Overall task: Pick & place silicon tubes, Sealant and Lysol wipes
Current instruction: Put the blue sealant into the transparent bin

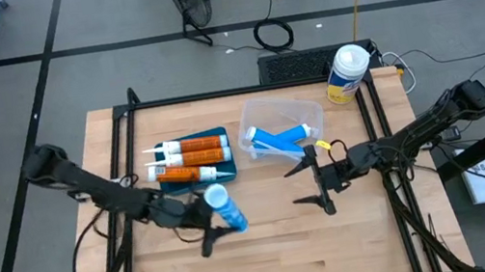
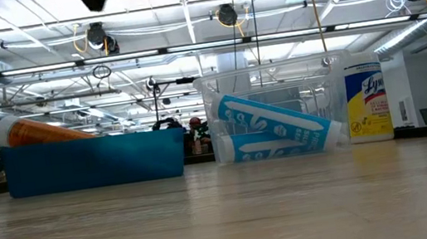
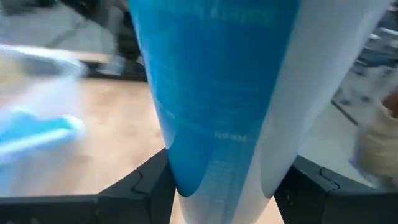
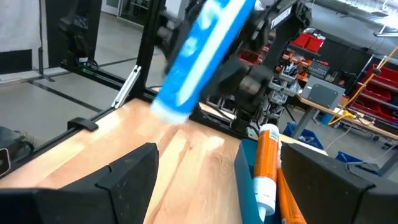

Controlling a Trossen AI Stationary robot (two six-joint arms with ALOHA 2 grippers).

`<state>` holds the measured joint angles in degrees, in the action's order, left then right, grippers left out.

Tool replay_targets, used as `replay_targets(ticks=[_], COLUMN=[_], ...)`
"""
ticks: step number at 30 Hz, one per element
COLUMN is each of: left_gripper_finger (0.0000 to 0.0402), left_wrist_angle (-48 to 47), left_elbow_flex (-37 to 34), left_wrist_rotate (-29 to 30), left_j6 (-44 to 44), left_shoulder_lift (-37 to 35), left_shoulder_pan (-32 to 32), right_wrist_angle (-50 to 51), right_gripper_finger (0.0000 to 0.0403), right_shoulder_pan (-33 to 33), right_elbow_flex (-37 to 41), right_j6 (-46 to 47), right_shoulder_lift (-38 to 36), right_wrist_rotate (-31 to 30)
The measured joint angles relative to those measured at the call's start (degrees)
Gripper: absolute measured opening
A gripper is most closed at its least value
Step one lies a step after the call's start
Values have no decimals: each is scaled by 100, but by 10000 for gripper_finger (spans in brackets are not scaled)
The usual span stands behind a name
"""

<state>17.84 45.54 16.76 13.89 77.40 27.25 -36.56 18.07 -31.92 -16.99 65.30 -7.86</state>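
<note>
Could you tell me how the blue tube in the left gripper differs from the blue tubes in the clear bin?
The blue tube in the left gripper is clamped between the left gripper fingers, off the table; the blue tubes in the clear bin are held by nothing. The gripped one is single; the bin holds at least two, one leaning across another. The gripped one sits near the table's middle, the others toward the back. All are slim, blue and white.

The pale planked wooden table (image 1: 338, 248) looks smooth and matt (grain visible). The clear plastic bin (image 1: 290, 112) is glossy; the glossy blue plastic tube (image 1: 225, 207) shines, matt teal plastic tray (image 2: 94, 163).
</note>
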Motion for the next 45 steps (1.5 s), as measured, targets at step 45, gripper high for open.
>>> replay_targets(ticks=[45], left_gripper_finger=[217], left_wrist_angle=[-2962], left_elbow_flex=[-2599], left_wrist_rotate=[5654], left_j6=[1809], left_shoulder_lift=[-5689], left_shoulder_pan=[-130], right_wrist_angle=[468], right_gripper_finger=[313], right_shoulder_pan=[-686], right_elbow_flex=[0], right_j6=[584], right_shoulder_lift=[0], right_wrist_rotate=[-1591])
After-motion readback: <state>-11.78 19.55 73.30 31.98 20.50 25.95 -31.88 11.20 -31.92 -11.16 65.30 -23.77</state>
